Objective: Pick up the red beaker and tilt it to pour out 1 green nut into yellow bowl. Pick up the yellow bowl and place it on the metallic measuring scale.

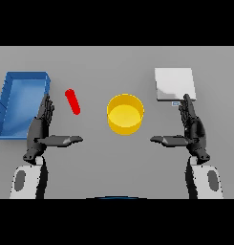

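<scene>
A red beaker point(72, 102) stands on the grey table left of centre, seen as a slim red shape tilted slightly. The yellow bowl point(125, 114) sits in the middle of the table, upright; I see no nut in it. The metallic measuring scale point(174, 84) lies flat at the back right. My left hand point(41, 128) hovers open at the near left, fingers straight and thumb pointing inward, just short of the beaker. My right hand point(192, 129) mirrors it at the near right, open, its fingertips reaching the scale's front edge.
A blue tray point(13, 95) with raised walls lies at the far left, beside my left hand. Bare grey table lies between my hands in front of the bowl.
</scene>
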